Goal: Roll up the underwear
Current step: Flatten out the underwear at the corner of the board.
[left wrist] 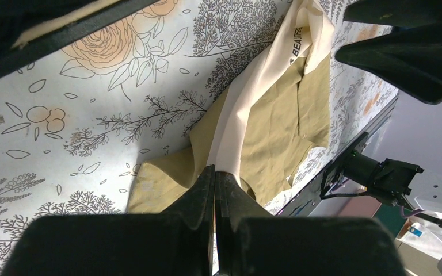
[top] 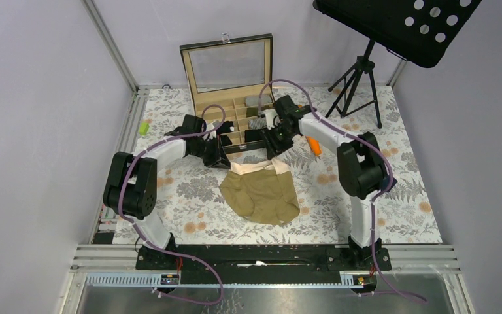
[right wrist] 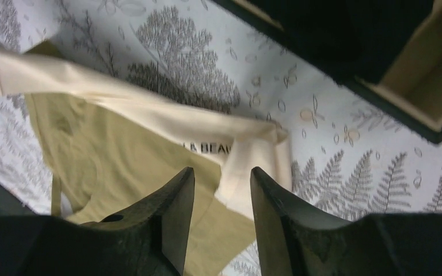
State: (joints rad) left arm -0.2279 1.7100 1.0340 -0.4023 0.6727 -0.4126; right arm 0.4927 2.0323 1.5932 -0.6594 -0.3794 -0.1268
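Observation:
The olive-tan underwear [top: 261, 196] lies spread on the floral table cover, its cream waistband [top: 259, 167] at the far edge. My left gripper [top: 224, 159] is shut on the waistband's left end, which runs taut away from the jaws in the left wrist view [left wrist: 247, 115]. My right gripper [top: 276, 152] is open over the waistband's right end [right wrist: 259, 152], with the fingertips [right wrist: 187, 175] on either side of it, not closed. The olive-tan fabric [right wrist: 109, 155] lies below. No navy briefs are in view.
An open wooden compartment box [top: 234, 78] stands just behind both grippers; a dark item [right wrist: 345, 34] fills one compartment. An orange carrot-shaped stick [top: 313, 145] lies by the right arm. A light-green cylinder [top: 144, 127] sits far left. A music stand [top: 366, 72] stands at back right.

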